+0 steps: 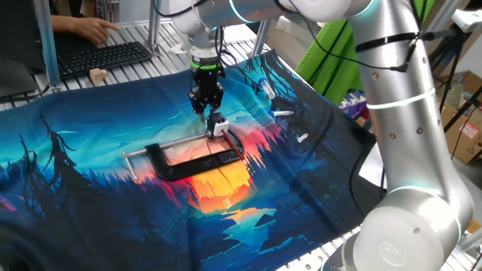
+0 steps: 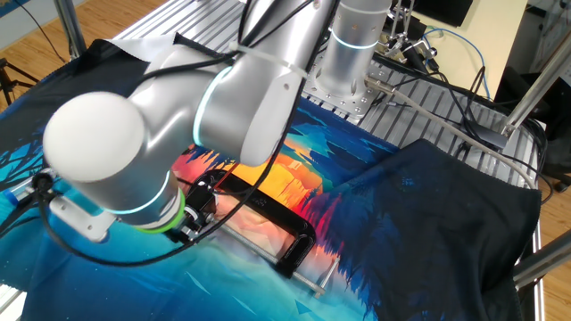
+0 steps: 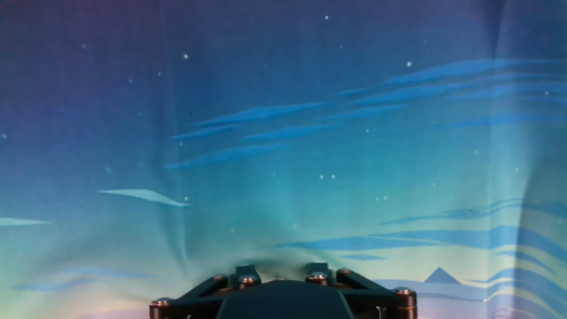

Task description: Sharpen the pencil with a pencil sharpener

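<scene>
I hold the gripper (image 1: pixel 207 105) just above the sharpener (image 1: pixel 219 126), fixed in the clamp (image 1: pixel 192 160) for steadiness; jaws' state unclear.

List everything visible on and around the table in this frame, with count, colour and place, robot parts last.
clamp: one, black, C-shaped, silver rod, mid-cloth.
pencil sharpener: one, whitish, at the clamp's end, just under the gripper.
cloth: one, blue-orange landscape print, covering the table.
loose bits: a few, white, on the cloth right of the clamp.
keyboard: one, black, behind the cloth.
person's hand: one, by the keyboard.
pencil: one, red, in the sharpener.
gripper: one, black, pointing down above the sharpener.
arm: one, silver-white.
</scene>
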### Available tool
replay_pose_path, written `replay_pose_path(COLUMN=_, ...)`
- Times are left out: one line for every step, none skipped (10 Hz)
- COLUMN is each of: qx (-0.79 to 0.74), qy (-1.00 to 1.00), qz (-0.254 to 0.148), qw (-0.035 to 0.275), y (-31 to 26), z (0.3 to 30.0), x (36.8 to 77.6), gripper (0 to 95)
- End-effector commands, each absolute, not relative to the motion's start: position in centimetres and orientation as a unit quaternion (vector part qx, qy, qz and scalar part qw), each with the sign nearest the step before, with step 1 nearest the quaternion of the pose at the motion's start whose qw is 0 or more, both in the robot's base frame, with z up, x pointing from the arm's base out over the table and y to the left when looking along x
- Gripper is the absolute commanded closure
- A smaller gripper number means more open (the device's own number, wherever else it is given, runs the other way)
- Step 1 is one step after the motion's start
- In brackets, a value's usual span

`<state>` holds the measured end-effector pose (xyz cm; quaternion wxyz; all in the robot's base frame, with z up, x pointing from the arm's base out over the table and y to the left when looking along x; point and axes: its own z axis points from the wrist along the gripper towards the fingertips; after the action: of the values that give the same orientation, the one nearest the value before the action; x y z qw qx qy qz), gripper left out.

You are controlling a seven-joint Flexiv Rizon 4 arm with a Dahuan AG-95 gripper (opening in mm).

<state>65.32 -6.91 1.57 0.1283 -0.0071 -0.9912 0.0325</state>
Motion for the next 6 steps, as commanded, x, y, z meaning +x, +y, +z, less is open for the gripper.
replay_pose_path(qx=-0.007, qy=-0.991, qz=0.033, qw=0.129, y=-6.90, z=1.63, x=65.20, gripper=76.0)
replay_pose_path(qx=-0.008, qy=-0.991, qz=0.033, qw=0.129, y=-6.89, z=1.61, x=65.19, gripper=76.0)
replay_pose_path(qx=-0.010, qy=-0.991, qz=0.033, qw=0.130, y=-6.84, z=1.57, x=65.14, gripper=76.0)
replay_pose_path(qx=-0.012, qy=-0.991, qz=0.033, qw=0.131, y=-6.74, z=1.48, x=65.04, gripper=76.0)
replay_pose_path(qx=-0.011, qy=-0.991, qz=0.033, qw=0.131, y=-6.68, z=1.45, x=64.95, gripper=76.0)
replay_pose_path(qx=-0.010, qy=-0.991, qz=0.033, qw=0.132, y=-6.69, z=1.45, x=64.95, gripper=76.0)
